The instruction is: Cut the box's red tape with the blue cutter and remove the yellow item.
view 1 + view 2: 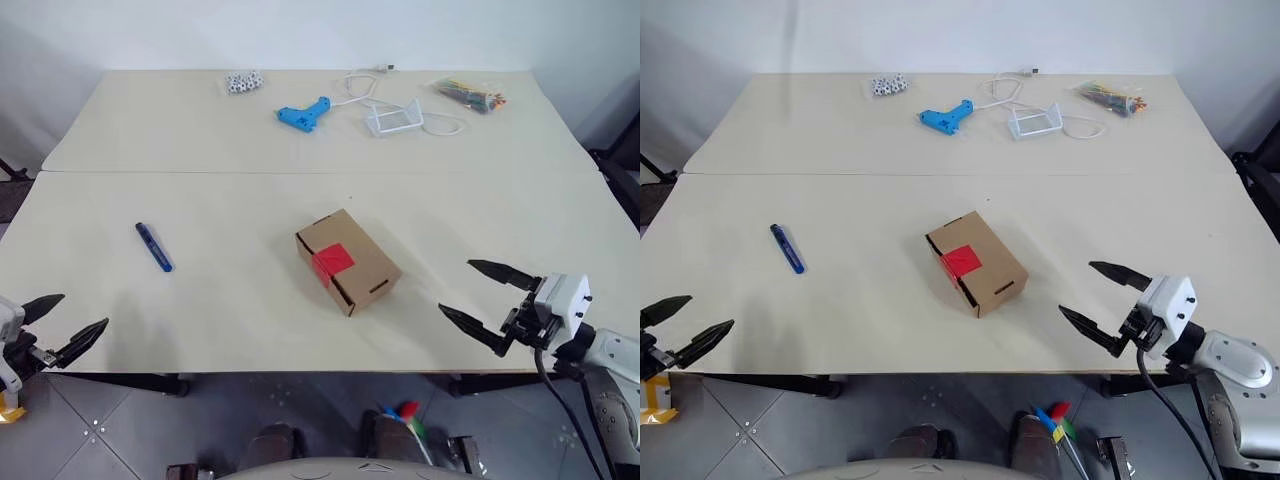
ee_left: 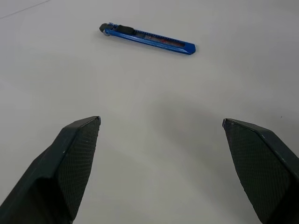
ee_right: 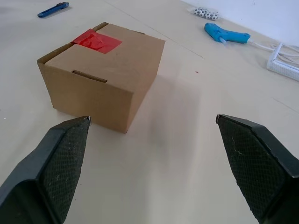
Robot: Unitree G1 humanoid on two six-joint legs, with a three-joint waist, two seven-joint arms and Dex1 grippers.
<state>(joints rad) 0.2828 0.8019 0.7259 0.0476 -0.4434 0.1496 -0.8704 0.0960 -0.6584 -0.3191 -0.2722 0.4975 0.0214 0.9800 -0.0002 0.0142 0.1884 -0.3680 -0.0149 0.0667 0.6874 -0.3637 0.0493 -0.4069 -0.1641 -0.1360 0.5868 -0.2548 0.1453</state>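
Ahead of the right gripper [image 1: 485, 298], whose jaws stand wide and empty, the box [image 1: 348, 261] sits on the table [image 1: 200, 320], its red tape [image 1: 333, 261] seemingly uncut. Beyond the left gripper [image 1: 62, 322], also spread wide, lies the cutter [image 1: 154, 247].

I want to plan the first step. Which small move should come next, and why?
Probably move the open left gripper forward to the cutter: it lies free on the table, and the tape on the box is uncut.
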